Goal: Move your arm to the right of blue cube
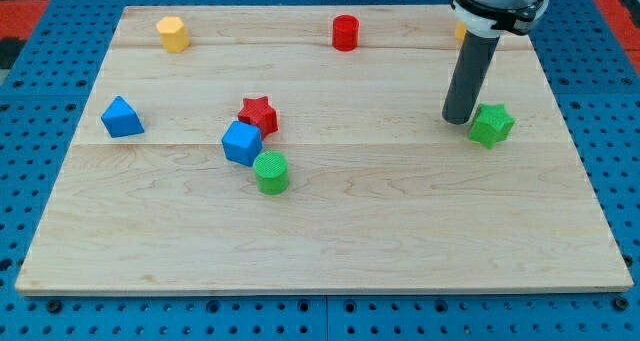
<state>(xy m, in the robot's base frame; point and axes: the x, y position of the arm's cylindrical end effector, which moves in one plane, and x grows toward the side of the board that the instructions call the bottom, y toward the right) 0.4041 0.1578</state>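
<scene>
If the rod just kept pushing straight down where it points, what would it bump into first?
My tip points straight down at the wooden board, so it would meet that first. The green star sits just to the view's right, apparently untouched.

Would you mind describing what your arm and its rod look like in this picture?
My arm enters at the view's top right as a dark, rounded housing with a white ring beneath it. From there hangs a straight, smooth, dark grey cylindrical rod ending in my tip, blunt and flat. No cables or markings show. A bit of yellow peeks out behind the rod.
</scene>
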